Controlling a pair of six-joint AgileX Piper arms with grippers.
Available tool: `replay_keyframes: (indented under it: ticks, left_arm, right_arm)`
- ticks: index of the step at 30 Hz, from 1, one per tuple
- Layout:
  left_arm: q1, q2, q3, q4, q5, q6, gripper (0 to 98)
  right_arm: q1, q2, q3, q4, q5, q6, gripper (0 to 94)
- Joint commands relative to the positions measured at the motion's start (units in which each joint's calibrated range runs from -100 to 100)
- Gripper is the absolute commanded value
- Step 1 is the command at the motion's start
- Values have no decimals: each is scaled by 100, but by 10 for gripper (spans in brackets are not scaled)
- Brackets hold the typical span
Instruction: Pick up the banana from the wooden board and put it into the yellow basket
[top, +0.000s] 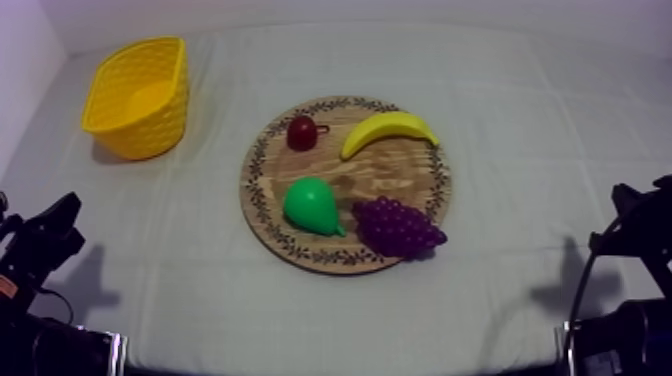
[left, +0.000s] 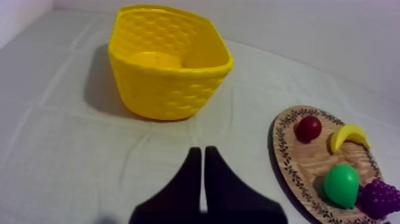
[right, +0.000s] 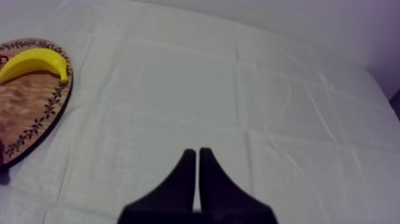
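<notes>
Left tool (left: 202, 151) and right tool (right: 194, 151) pressed together, banana (top: 388, 131) on the wooden board (top: 390, 180)

We've got both tools raised well above the tabletop's (top: 530, 150) near corners, each a narrow wedge pinching nothing. Banana lies on the board's part toward the far edge, just beside the small red fruit (top: 301, 132). Pear (top: 312, 206) and grapes (top: 397, 227) sit on the nearer part. Yellow basket (top: 165, 125) stands by the far left corner, well apart from the board.

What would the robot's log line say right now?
banana on wooden board | yellow basket empty | left pincer shut | right pincer shut | pick not started
</notes>
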Motion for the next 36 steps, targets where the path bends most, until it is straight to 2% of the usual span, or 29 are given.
replay_keyframes:
  ticks: [1,8,14,20,30,36]
  left_arm:
    - [2,0,0,-2,-8,-45,1]
    - [-6,0,0,-2,-8,-187,1]
    - [-12,0,0,-2,-8,-167,1]
    - [-12,0,0,-2,-8,-61,4]
    - [-17,0,0,-2,-8,376,1]
    - [-29,0,5,-2,-32,274,1]
  right_arm:
    - [0,-2,-3,1,-1,1,3]
    - [0,-2,-3,1,-1,1,3]
    - [0,-2,-3,1,-1,1,3]
    - [0,-2,-3,1,-1,1,3]
    - [0,-2,-3,1,-1,1,3]
    - [0,-2,-3,1,-1,1,3]
